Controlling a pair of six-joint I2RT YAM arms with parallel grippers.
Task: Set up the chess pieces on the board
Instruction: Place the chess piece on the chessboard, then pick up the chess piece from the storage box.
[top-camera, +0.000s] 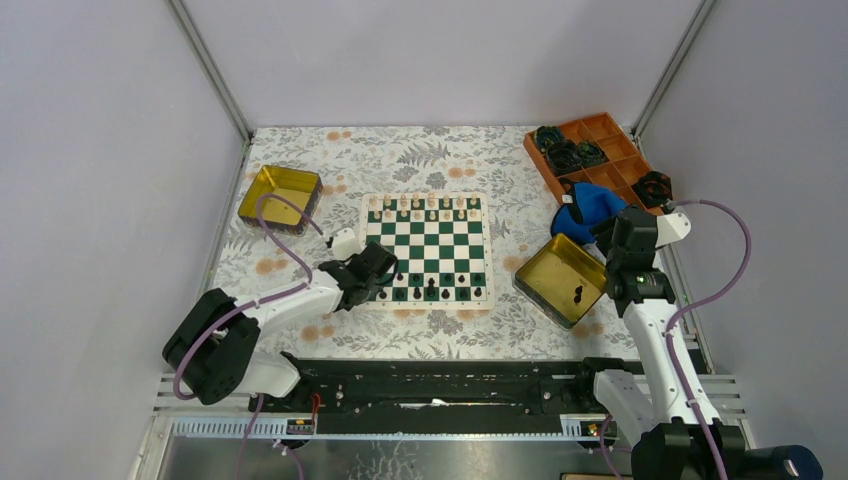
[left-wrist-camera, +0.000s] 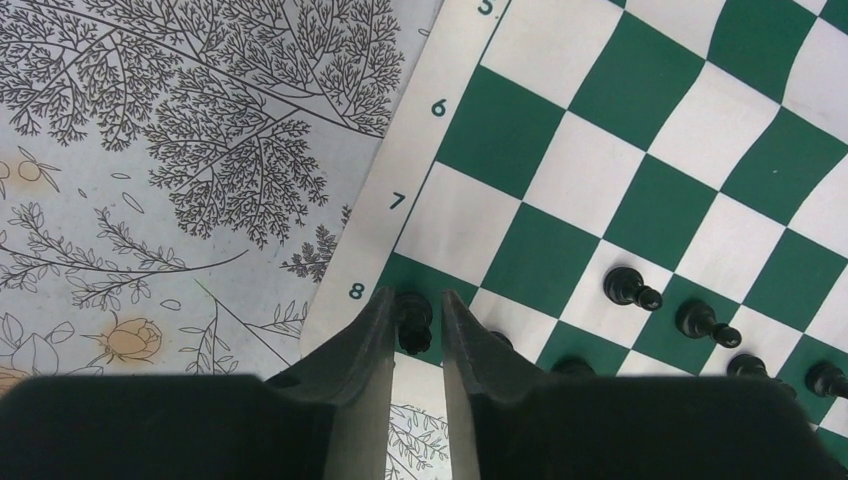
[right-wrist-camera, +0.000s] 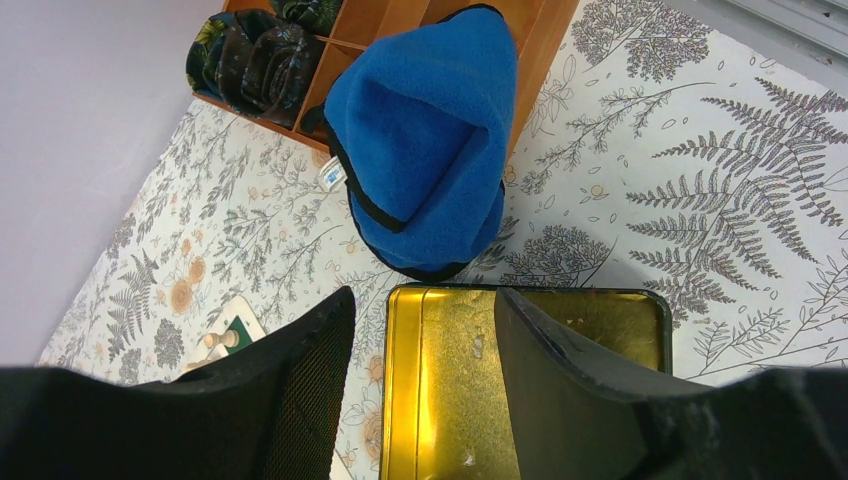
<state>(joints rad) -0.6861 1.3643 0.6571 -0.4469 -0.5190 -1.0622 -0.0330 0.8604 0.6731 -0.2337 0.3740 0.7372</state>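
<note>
"Green-and-white chess board (top-camera: 440, 243): report position," requests Operator A.

"Flat at the centre of the floral surface (top-camera: 430, 155). Cream pieces (top-camera: 425, 203) line the far row. Black pieces (top-camera: 432, 288) partly fill the near rows," replies Operator B.

"Left tool (left-wrist-camera: 415, 300)?"

"Its fingers (left-wrist-camera: 372, 335) closely flank a black corner piece (left-wrist-camera: 413, 322), upright on the green square beside mark 8. Contact cannot be confirmed."

"Right tool (right-wrist-camera: 422, 295)?"

"Fingers wide apart above the gold tin (right-wrist-camera: 450, 400), gripping nothing. Two black pieces sit inside."
</note>
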